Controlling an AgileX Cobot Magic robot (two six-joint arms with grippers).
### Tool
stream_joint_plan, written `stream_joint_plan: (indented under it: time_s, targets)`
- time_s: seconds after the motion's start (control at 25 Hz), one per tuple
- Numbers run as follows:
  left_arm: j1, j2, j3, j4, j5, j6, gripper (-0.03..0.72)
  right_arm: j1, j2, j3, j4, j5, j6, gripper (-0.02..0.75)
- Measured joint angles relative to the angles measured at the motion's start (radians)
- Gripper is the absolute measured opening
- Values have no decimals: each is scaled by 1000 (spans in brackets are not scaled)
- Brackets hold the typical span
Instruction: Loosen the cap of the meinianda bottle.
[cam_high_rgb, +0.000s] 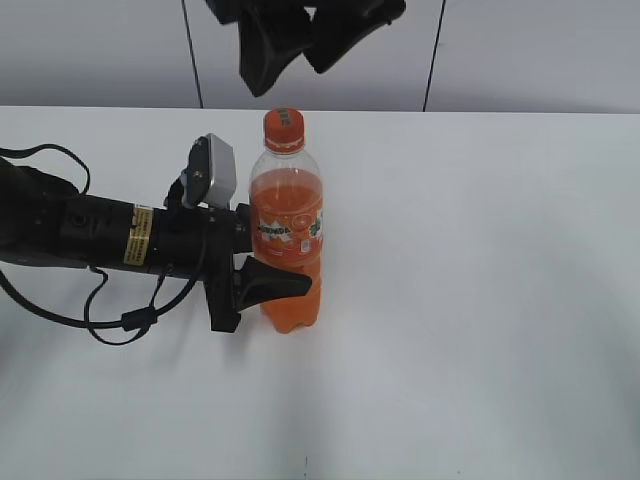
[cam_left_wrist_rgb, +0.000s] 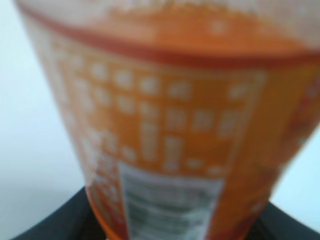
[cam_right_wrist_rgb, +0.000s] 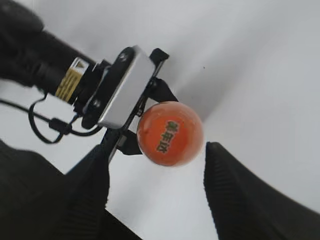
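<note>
The meinianda bottle (cam_high_rgb: 288, 230) stands upright on the white table, full of orange drink, with its orange cap (cam_high_rgb: 283, 128) on. My left gripper (cam_high_rgb: 285, 275) comes in from the left and is shut on the bottle's lower body; one finger shows in front and the other is hidden behind. In the left wrist view the blurred bottle label (cam_left_wrist_rgb: 170, 125) fills the frame, with black fingers at the bottom corners. My right gripper (cam_high_rgb: 300, 50) hangs open above the cap. In the right wrist view the cap (cam_right_wrist_rgb: 170, 133) lies below and between the open fingers (cam_right_wrist_rgb: 156, 152), apart from both.
The left arm and its cable (cam_high_rgb: 110, 320) lie across the table's left side. The left wrist camera box (cam_high_rgb: 218, 172) sits close beside the bottle's shoulder and also shows next to the cap in the right wrist view (cam_right_wrist_rgb: 125, 90). A grey panelled wall (cam_high_rgb: 520, 50) runs behind the table.
</note>
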Motion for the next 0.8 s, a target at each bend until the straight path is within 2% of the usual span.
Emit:
stream_joint_plan:
  time_s: [0.08,0.16,0.8]
  targets:
    - [0,0,0,0,0,0,382,0,0,0,-41,0,129,451]
    - [0,0,0,0,0,0,382,0,1,0,-65,0,174,451]
    - [0,0,0,0,0,0,382,0,107,0,-25,0,195,451]
